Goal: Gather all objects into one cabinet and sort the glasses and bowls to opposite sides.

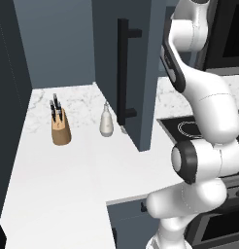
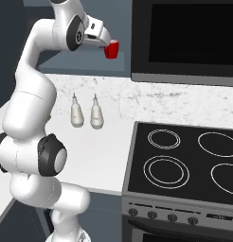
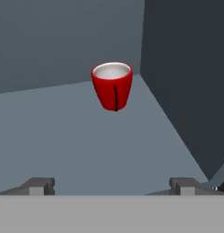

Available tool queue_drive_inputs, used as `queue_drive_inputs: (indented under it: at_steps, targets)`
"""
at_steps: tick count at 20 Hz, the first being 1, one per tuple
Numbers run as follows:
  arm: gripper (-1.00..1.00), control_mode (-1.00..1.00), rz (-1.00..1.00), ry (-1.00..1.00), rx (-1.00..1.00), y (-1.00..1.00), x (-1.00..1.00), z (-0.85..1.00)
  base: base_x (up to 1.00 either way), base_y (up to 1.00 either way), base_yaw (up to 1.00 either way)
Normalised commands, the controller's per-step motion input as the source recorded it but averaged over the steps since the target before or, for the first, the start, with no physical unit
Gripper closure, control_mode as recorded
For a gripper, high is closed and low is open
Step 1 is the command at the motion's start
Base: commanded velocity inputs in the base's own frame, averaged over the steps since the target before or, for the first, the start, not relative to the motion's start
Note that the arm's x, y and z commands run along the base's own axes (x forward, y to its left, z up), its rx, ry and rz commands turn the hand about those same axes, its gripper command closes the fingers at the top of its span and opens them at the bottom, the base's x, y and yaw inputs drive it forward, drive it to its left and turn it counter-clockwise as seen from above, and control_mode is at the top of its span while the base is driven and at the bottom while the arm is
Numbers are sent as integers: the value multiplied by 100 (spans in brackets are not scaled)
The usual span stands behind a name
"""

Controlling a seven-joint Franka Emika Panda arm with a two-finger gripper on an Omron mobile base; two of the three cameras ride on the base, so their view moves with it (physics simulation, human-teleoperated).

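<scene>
— Slate-blue cabinet (image 1: 63, 44) walls close in around where I'm working, with its door (image 1: 136, 73) swung out over the white desk (image 1: 53, 185) and the stove (image 2: 184, 160) off to one side. What worries you from here?

— The cabinet itself, mostly. My arm reaches up into it, and the open door with its long black handle (image 1: 122, 73) stands close beside my forearm. A careless swing sideways could knock that door, I reckon.

— And lower down?

— On the desk sit the knife block (image 1: 60, 127) and the soap bottle (image 1: 107, 121). Neither is mine to move; they're well below my reach now, so little risk there.

— Where's the thing you're after?

— One red mug (image 3: 112, 85) stands upright on the cabinet shelf (image 3: 63, 136), near the back corner where the side wall meets it. It's ahead of my hand (image 3: 113, 184), well apart from the fingertips (image 3: 38, 184).

— Is your hand ready?

— Spread wide, holding nothing, the mug centred between the two tips. The danger, as I judge it, is coming in too low or off-line: one finger would nudge the mug over or shove it into the corner, where that wall leaves scant room to close around it.
</scene>
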Motion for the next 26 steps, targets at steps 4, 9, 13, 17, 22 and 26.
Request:
queue_drive_inputs:
  at_steps: [4, 9, 13, 17, 22, 26]
  targets:
    - [-100, -100, 10, 0, -5, -18, 1, 0, 0, 0, 0]
    - [-100, -100, 3, 0, -1, -23, 0, -2, 0, 0, 0]
    - [-100, -100, 0, 0, -1, -8, 0, -6, 0, 0, 0]
    - [-100, -100, 0, 0, -1, 0, 0, -7, 0, 0, 0]
    - [-100, -100, 0, 2, 0, 0, -2, -4, 0, 0, 0]
    - [-100, -100, 0, 0, 0, 0, 0, -19, 0, 0, 0]
